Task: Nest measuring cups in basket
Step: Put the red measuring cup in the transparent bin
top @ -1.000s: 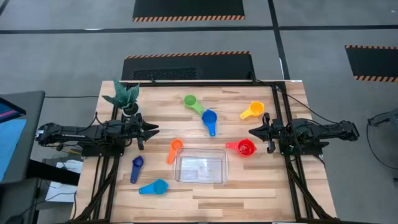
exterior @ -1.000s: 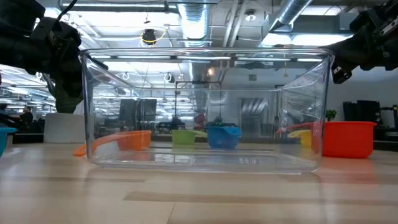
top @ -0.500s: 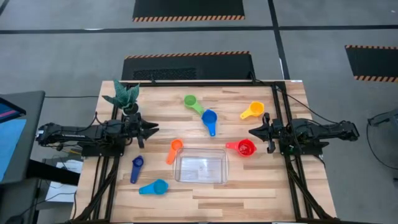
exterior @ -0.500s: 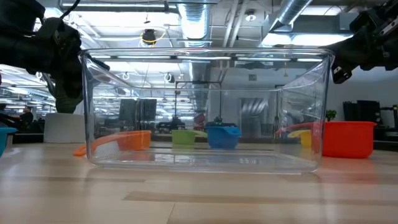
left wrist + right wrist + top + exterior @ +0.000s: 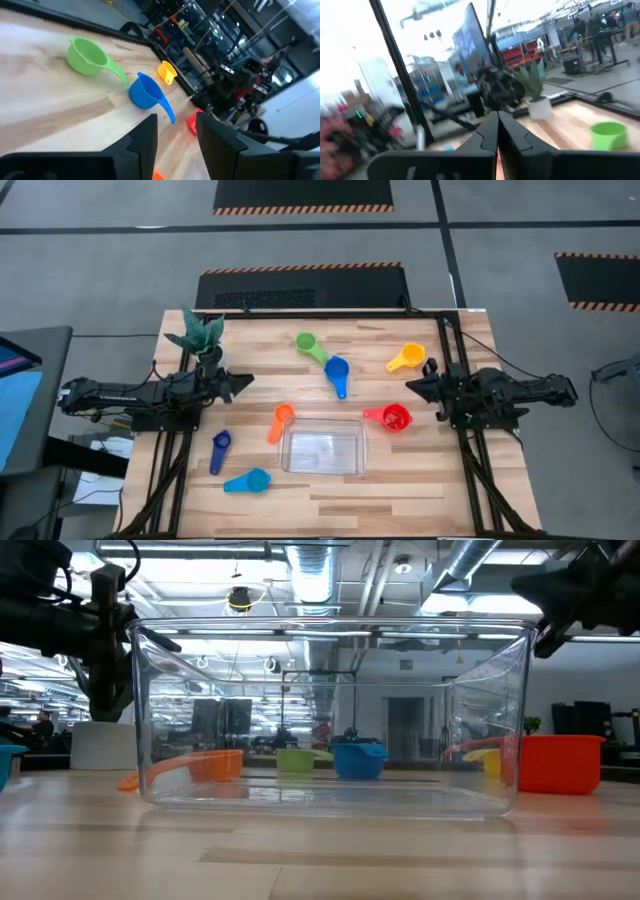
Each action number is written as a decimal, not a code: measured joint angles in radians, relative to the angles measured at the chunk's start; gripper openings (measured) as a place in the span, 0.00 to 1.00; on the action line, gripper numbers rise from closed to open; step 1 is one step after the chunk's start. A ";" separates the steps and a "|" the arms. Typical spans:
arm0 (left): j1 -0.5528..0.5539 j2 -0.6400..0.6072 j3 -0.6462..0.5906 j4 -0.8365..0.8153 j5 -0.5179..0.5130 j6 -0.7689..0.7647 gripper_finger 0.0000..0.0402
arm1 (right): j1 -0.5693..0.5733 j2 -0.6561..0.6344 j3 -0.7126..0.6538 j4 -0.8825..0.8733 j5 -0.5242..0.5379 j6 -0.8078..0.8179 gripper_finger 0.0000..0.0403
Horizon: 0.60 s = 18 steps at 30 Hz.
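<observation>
The clear basket (image 5: 322, 448) sits on the near middle of the table, resting on its flat bottom (image 5: 330, 795). Around it lie the cups: green (image 5: 308, 343), blue (image 5: 337, 370), yellow (image 5: 408, 357), red (image 5: 396, 418), orange (image 5: 281, 418), navy (image 5: 220, 448) and light blue (image 5: 250, 480). My left gripper (image 5: 243, 383) hovers near the table's left edge, open (image 5: 175, 120), pointing toward the blue cup (image 5: 146, 92) and green cup (image 5: 87, 56). My right gripper (image 5: 410, 385) hovers near the right edge, between the yellow and red cups, shut (image 5: 496, 116).
A small plant in a white pot (image 5: 205, 340) stands at the far left corner, just beyond my left gripper. Black frame rails (image 5: 452, 360) run along the table's left and right sides. Bare wood (image 5: 400, 490) lies along the near edge, right of the basket.
Both grippers have turned at the wrist while staying over the same spots. The right gripper has also risen. The cups and basket have not moved.
</observation>
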 joint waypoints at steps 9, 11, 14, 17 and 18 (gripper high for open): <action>0.000 0.000 0.000 0.230 0.047 -0.159 0.31 | -0.004 0.001 0.000 0.222 0.000 0.217 0.06; -0.001 0.005 0.000 0.367 0.054 -0.105 0.31 | -0.003 0.002 0.000 0.355 0.000 0.143 0.06; 0.000 0.040 0.005 0.576 0.011 0.054 0.31 | -0.003 0.012 0.003 0.551 0.000 -0.012 0.06; 0.000 0.123 0.074 0.643 -0.018 0.164 0.31 | -0.003 0.031 0.010 0.583 0.000 -0.108 0.06; 0.000 0.159 0.108 0.648 -0.013 0.188 0.31 | -0.003 0.036 0.022 0.576 0.000 -0.119 0.06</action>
